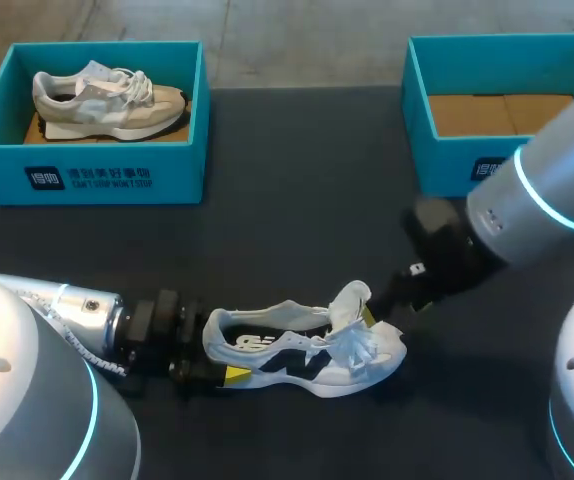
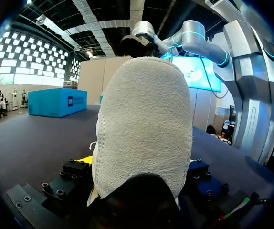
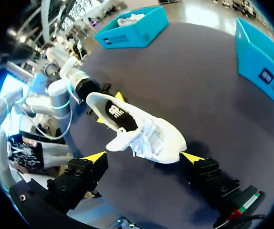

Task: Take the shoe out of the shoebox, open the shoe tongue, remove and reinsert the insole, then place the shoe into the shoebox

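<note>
A white shoe (image 1: pixel 302 350) with a black logo sits upright on the dark table, toe to the right. Its tongue (image 1: pixel 350 300) stands pulled up and the laces hang loose. My left gripper (image 1: pixel 217 362) is shut on the heel, a yellow tip on each side. In the left wrist view the grey heel (image 2: pixel 142 124) fills the space between that gripper's fingers (image 2: pixel 139 162). My right gripper (image 1: pixel 385 308) hovers just above the tongue and toe. In the right wrist view it (image 3: pixel 142 156) stands wide open over the shoe (image 3: pixel 142 131) without touching it.
A blue shoebox (image 1: pixel 87 178) at the back left holds a beige shoe (image 1: pixel 107 100). A second blue shoebox (image 1: pixel 447 160) at the back right shows only its cardboard floor. Bare dark tabletop lies between the boxes and the white shoe.
</note>
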{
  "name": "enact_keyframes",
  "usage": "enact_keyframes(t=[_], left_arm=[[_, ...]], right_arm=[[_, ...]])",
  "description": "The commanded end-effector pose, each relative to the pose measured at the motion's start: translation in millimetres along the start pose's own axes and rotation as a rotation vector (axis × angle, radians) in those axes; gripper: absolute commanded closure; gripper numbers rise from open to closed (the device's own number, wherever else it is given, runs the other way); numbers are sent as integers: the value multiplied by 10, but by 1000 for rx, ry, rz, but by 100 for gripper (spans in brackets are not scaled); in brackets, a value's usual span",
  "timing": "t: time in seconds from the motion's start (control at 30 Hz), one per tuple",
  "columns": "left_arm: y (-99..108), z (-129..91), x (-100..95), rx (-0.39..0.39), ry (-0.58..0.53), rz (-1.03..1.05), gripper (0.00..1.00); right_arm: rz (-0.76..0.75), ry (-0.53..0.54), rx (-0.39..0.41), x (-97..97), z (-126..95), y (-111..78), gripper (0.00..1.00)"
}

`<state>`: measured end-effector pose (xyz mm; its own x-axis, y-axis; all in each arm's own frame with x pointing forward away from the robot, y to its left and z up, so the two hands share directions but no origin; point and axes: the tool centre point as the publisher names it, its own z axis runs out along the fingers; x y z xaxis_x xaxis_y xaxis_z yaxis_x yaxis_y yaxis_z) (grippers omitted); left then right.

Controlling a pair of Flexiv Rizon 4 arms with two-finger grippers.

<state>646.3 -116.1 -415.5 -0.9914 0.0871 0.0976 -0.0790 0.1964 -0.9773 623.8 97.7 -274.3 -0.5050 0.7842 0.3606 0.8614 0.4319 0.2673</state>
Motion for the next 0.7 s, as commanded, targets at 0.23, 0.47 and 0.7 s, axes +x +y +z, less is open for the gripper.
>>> enact_keyframes(t=[0.23, 0.47, 0.7], left_arm=[[6, -14, 11, 0, -1, 0, 100], [6, -14, 11, 0, -1, 0, 100], [6, -14, 11, 0, -1, 0, 100]], right_arm=[[-174, -356, 184, 276, -447, 218, 0], [-322, -468, 244, 398, -547, 324, 0], [-582, -448, 319, 466, -477, 431, 58]])
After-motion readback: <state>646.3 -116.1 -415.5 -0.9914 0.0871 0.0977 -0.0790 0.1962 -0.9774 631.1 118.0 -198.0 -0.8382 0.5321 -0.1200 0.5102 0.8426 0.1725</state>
